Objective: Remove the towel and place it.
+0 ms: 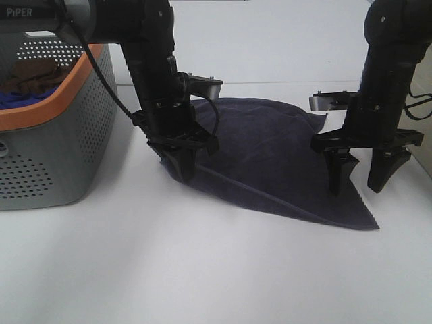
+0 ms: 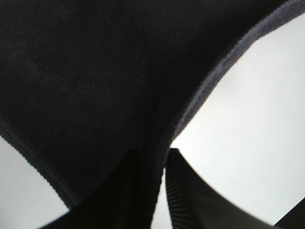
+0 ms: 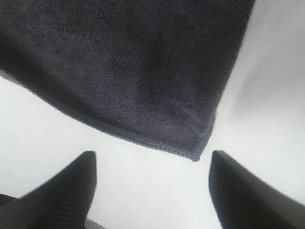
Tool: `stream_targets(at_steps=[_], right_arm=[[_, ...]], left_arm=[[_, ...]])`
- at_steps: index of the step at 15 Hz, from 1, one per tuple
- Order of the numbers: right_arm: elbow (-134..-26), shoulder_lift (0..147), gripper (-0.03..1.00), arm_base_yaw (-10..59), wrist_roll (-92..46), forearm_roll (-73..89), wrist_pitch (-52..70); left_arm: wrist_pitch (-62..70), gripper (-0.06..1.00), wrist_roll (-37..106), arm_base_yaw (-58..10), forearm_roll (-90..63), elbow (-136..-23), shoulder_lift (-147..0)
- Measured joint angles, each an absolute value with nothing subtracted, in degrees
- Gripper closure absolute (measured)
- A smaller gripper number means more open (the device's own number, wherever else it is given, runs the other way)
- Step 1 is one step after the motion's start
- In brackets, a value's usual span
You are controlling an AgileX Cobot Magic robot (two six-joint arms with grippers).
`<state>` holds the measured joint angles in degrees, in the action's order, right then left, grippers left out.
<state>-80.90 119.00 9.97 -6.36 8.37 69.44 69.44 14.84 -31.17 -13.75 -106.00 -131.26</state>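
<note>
Cloth first: the dark navy-charcoal plush towel [image 1: 277,155] lies spread on the white tabletop [image 1: 202,270], just beside the grey perforated plastic basket with an orange rim [image 1: 61,135], fully outside it. One corner is lifted where my left gripper [image 1: 183,162] pinches it; the rest drapes down to the table toward my right side.

My left gripper's jaws stand narrow, with a fold of the towel's hemmed edge caught between them, as the left wrist view shows. My right gripper [image 1: 361,177] is spread wide with nothing in it, its fingertips [image 3: 62,191] hanging over the towel's near right corner, which lies flat on the table between them.

I judge the removal done and the placing nearly so: the towel is out of the basket and mostly laid down. What remains, I think, is to lower the pinched corner to the table, part the left jaws, and lift both arms away without dragging the cloth.

Inside the basket I can make out a brown cloth [image 1: 34,73] and a bit of bright blue cloth [image 1: 20,98]. The only writing I can read is "PiPER" at the upper corner of the high view, on my left arm [image 1: 108,20]. I see no tag on the towel.
</note>
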Motion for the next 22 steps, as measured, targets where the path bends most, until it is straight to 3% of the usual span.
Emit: stream_targets(at_steps=[3,6,17,22], right_arm=[[-80.9,114.6,0.31,10.0,-4.8,8.4,69.4],[-80.9,109.8,0.31,10.0,-4.1,8.4,69.4],[-90.2,92.5,0.3,10.0,3.5,7.6,69.6],[-90.2,87.5,0.3,-0.7,6.3,6.9,69.7]], left_arm=[[69.4,0.32,8.8,-31.2,-11.2,-106.0,-131.3],[69.4,0.14,6.7,-31.2,-10.4,-106.0,-131.1],[69.6,0.12,-0.3,-31.1,-6.5,-106.6,-114.0],[69.7,0.12,-4.6,-20.7,-3.0,-106.5,-104.5]])
